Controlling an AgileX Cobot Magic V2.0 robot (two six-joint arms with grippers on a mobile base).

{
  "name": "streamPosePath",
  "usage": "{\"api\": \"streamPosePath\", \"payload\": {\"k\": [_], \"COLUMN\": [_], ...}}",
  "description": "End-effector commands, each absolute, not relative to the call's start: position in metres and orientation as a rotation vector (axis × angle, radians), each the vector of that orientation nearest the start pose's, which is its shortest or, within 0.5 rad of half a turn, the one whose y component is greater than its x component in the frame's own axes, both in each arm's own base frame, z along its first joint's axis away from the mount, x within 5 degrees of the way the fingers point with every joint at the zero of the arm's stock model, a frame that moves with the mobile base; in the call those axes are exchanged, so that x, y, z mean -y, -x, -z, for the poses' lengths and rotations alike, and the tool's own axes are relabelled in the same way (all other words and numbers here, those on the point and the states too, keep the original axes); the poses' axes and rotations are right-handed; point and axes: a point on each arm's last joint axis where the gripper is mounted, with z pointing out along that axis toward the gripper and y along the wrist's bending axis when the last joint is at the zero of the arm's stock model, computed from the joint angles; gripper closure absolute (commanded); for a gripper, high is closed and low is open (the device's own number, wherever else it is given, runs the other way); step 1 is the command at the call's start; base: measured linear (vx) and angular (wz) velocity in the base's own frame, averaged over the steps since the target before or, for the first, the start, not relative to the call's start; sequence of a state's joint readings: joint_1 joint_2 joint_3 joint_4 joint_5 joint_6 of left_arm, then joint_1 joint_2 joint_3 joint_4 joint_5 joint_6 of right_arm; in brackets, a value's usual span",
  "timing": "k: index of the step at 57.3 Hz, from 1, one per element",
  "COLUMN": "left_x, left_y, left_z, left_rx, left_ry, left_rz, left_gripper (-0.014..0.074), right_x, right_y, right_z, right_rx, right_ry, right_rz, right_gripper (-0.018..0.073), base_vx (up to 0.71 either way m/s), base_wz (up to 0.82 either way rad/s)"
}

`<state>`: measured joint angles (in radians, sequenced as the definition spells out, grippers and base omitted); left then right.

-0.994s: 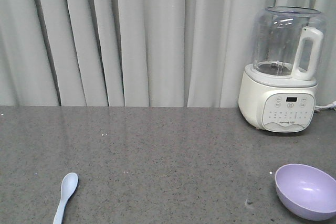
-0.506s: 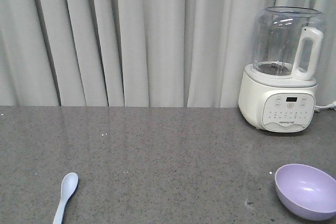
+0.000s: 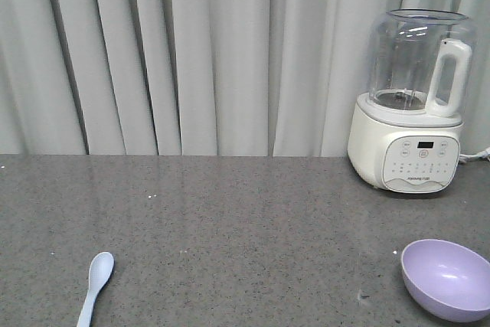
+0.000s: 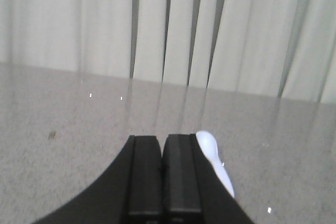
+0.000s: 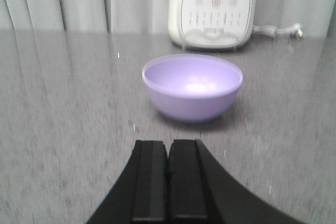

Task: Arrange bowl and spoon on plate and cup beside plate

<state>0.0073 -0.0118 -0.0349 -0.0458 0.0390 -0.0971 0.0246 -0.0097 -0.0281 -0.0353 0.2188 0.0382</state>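
Note:
A pale blue-white spoon lies on the grey counter at the lower left, scoop pointing away. In the left wrist view the spoon shows just right of my left gripper, which is shut with nothing in it. The lavender bowl sits upright at the lower right. In the right wrist view the bowl stands a short way ahead of my right gripper, also shut and empty. The plate and the cup are out of view.
A white blender with a clear jug stands at the back right against the grey curtain; its base and cable show behind the bowl. The speckled grey counter spreads between spoon and bowl.

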Motion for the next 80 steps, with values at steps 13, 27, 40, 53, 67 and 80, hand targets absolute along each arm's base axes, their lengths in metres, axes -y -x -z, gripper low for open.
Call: {"api": "streamPosePath", "payload": {"k": [13, 27, 40, 53, 67, 80], "left_x": [0.001, 0.002, 0.004, 0.004, 0.003, 0.004], "left_y": [-0.022, -0.04, -0.076, -0.086, -0.086, -0.088], "left_z": [-0.34, -0.393, -0.376, -0.37, -0.369, -0.371], "left_rx": [-1.226, -1.539, -1.925, -1.999, -2.013, -1.986], "left_ry": [0.092, 0.077, -0.012, -0.013, -0.016, -0.015], "left_rz": [0.138, 0.117, 0.046, 0.048, 0.044, 0.045], "left_gripper": [0.0602, 0.0602, 0.0602, 0.0602, 0.0489, 0.011], "right_x": [0.001, 0.002, 0.002, 0.001, 0.001, 0.001], "right_y": [-0.026, -0.047, -0.082, -0.104, -0.112, -0.114], "right_z": [-0.326, -0.373, -0.357, -0.341, -0.336, -0.335], "right_rx": [-1.446, -1.685, -1.95, -2.083, -2.132, -2.136], "right_ry": [0.022, 0.032, 0.064, 0.067, 0.071, 0.071], "right_rz": [0.025, 0.048, 0.069, 0.062, 0.063, 0.062], "right_gripper": [0.0568, 0.0568, 0.0568, 0.0568, 0.0409, 0.0043], "base_vx": [0.0, 0.0, 0.0, 0.0, 0.0, 0.0], "base_wz": [0.0, 0.0, 0.0, 0.0, 0.0, 0.0]}}
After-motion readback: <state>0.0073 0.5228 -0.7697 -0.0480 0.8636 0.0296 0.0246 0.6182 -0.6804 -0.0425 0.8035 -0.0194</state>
